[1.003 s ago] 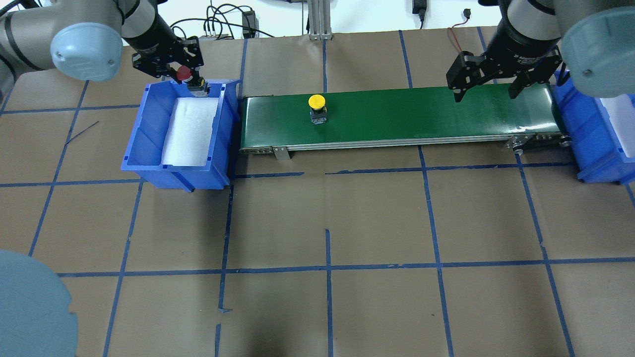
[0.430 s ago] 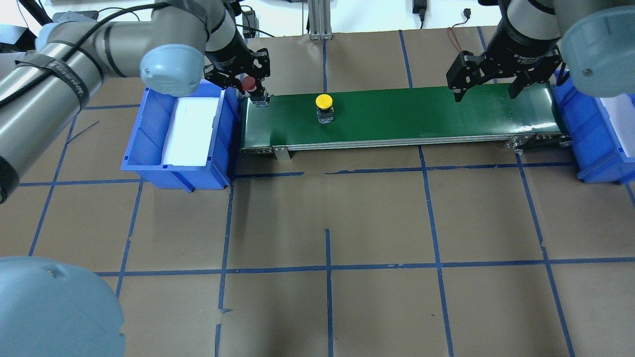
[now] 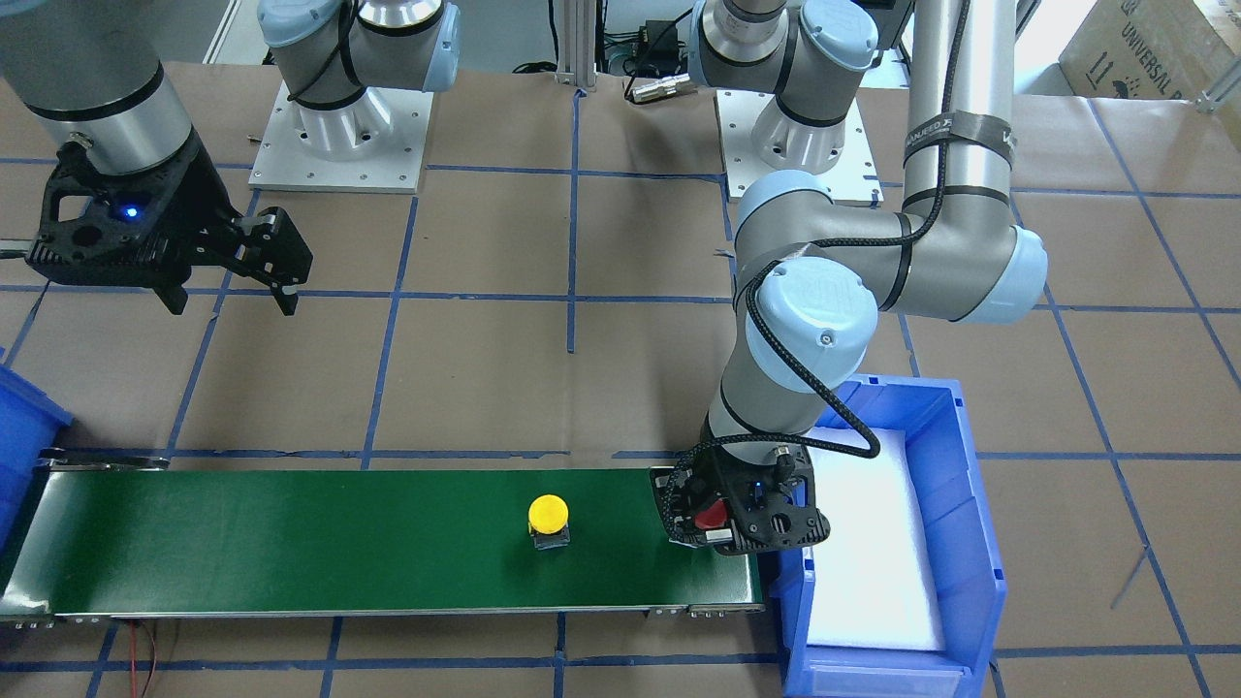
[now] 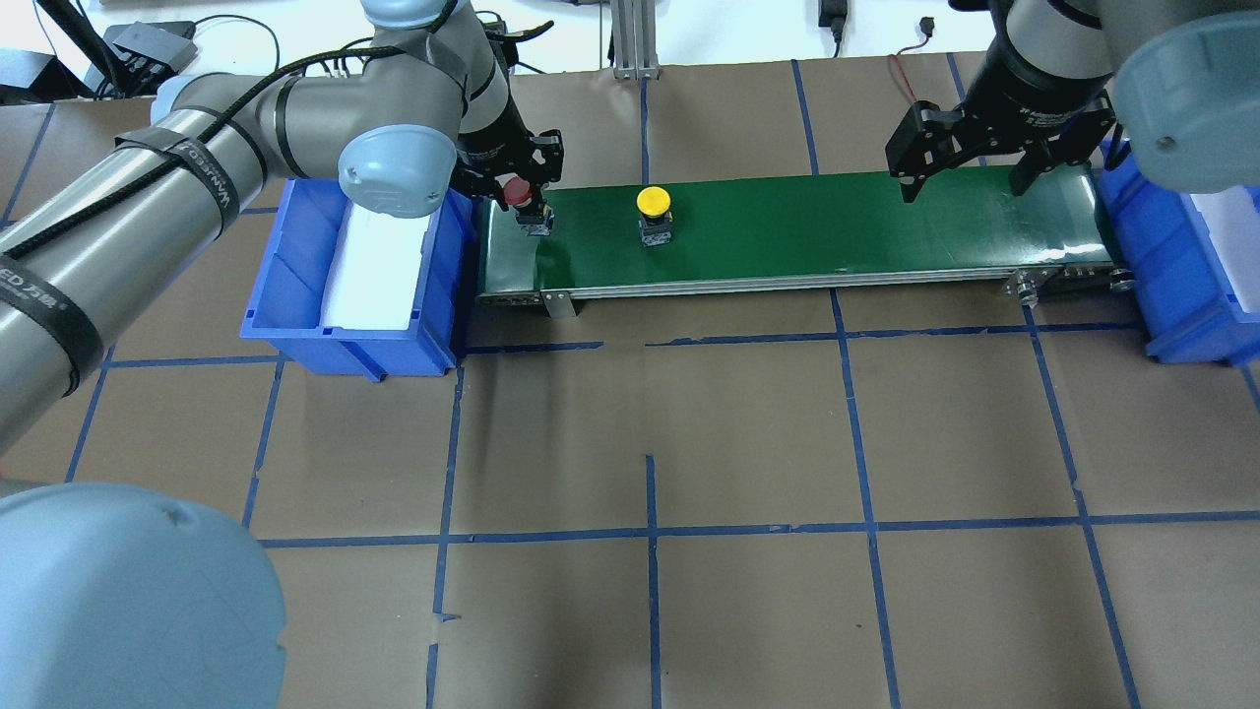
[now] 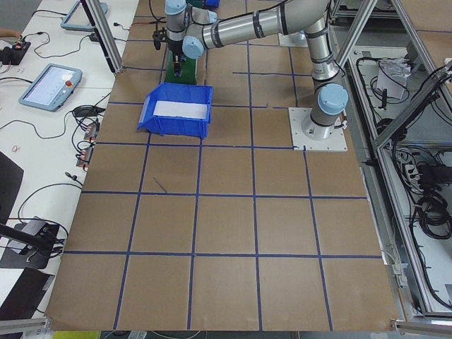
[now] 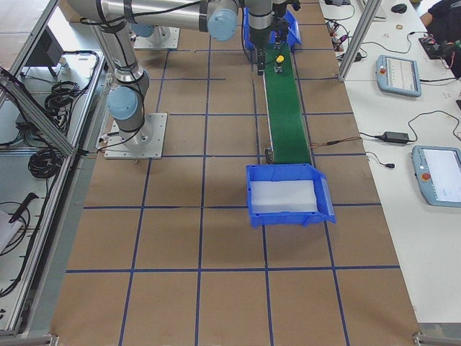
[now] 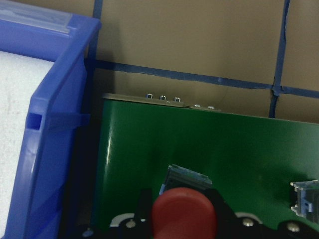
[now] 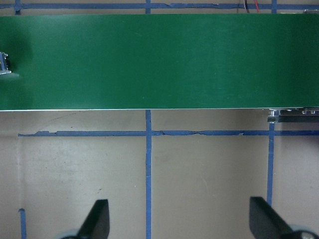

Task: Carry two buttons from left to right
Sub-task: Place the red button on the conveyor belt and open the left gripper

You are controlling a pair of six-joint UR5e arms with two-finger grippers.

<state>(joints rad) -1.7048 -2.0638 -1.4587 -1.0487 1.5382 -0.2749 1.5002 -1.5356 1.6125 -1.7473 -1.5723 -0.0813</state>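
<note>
My left gripper (image 4: 522, 192) is shut on the red button (image 4: 516, 191) and holds it over the left end of the green conveyor belt (image 4: 837, 226), base close to the belt. I cannot tell if it touches. The red cap fills the bottom of the left wrist view (image 7: 183, 216). The yellow button (image 4: 653, 202) stands upright on the belt, a little to the right of the red one. It also shows in the front view (image 3: 549, 514). My right gripper (image 4: 970, 162) is open and empty above the belt's right end, its fingers (image 8: 99, 219) spread wide.
A blue bin (image 4: 295, 266) with a white foam liner sits against the belt's left end, under my left arm. A second blue bin (image 4: 1171, 276) sits at the belt's right end. The table is brown paper with blue tape lines.
My left gripper has carried the red button rightward from above the left bin to over the belt's left end. The yellow button has moved slightly right along the belt. The right arm has not moved.
</note>
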